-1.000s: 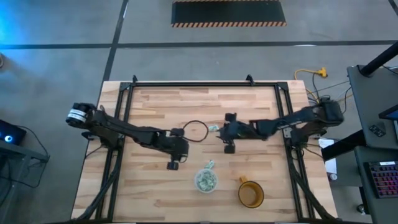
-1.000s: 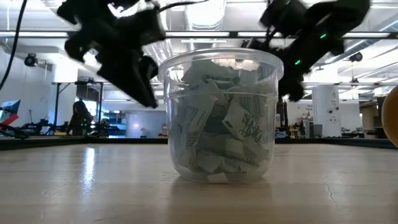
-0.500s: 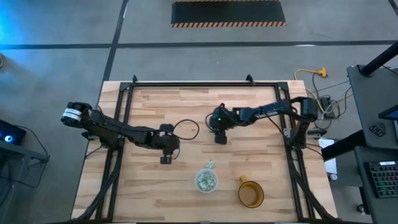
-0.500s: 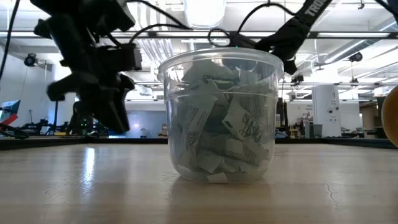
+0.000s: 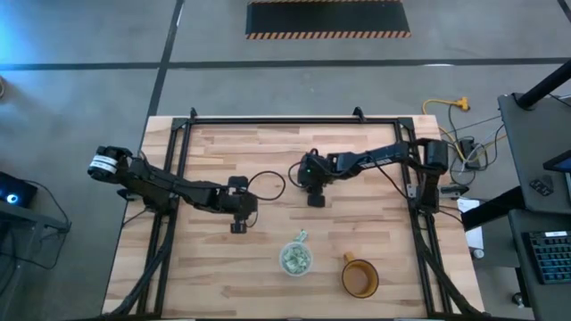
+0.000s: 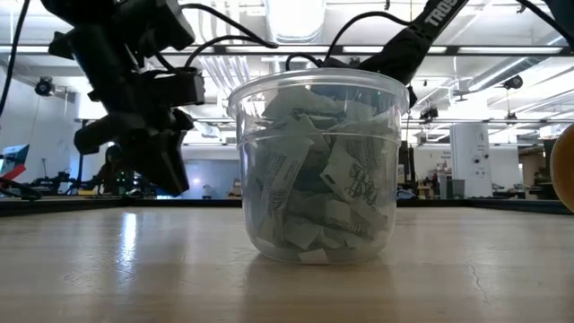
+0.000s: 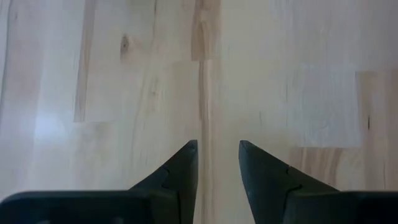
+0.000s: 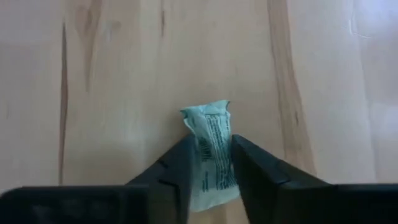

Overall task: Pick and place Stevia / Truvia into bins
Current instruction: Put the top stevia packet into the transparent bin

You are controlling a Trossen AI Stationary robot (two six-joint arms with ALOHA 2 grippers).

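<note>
One sachet (image 8: 210,152) is lying on the worktop (image 5: 268,285), and the right end effector (image 8: 209,165) is clamping on it, near mid-worktop. One clear cup (image 5: 296,259) is sitting nearer the front edge, packed with sachets, with one more sticking over its rim (image 5: 302,236). One amber mug (image 5: 359,277) is sitting beside the cup. The left end effector (image 7: 217,165) is hovering slightly apart over bare wood, gripping nothing.

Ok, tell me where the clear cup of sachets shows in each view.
High view: the cup sits near the table's front edge, left of the orange mug.
Low view: the cup fills the centre, close to the camera.
Left wrist view: not in it.
Right wrist view: not in it.
Shared landmark: the orange mug, a sliver at the right edge in the low view.
</note>
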